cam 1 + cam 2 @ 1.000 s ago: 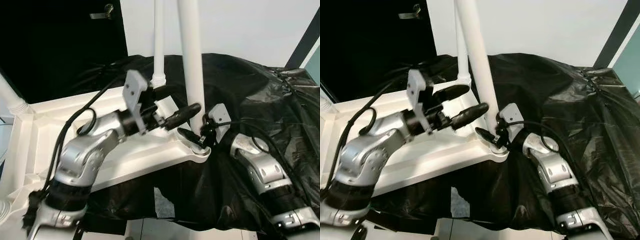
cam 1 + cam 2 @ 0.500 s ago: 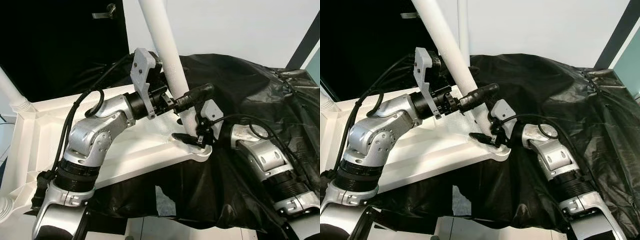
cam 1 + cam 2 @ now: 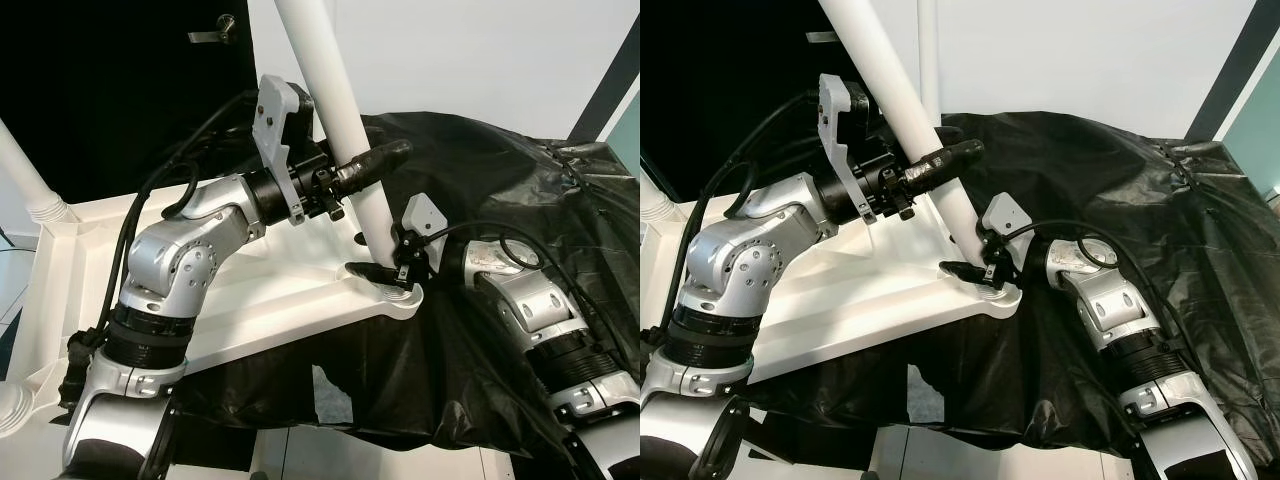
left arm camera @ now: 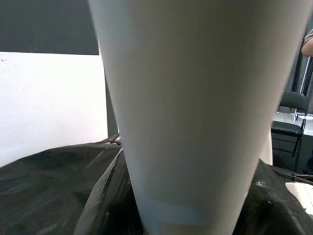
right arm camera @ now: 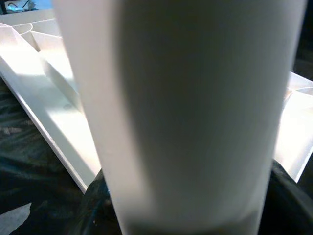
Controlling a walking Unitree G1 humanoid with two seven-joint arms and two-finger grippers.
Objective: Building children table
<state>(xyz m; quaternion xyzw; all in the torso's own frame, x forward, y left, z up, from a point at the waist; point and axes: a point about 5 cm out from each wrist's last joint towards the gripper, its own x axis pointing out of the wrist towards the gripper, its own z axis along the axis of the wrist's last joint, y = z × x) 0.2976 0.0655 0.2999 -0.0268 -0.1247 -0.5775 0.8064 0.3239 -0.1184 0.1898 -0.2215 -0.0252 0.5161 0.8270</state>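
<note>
Black plastic sheeting covers the surface before me, with the upturned white tabletop lying on it against a white wall. From my left eye, my left gripper is clenched around the tilted white table leg partway up, while my right gripper grasps the same leg at its foot, right at the tabletop's corner socket. From my right eye, a second leg stands upright behind the tilted one, and another shows at the far left edge. My left wrist camera sees the leg close up, above the sheeting. My right wrist camera sees the leg with the ribbed underside of the tabletop beyond.
</note>
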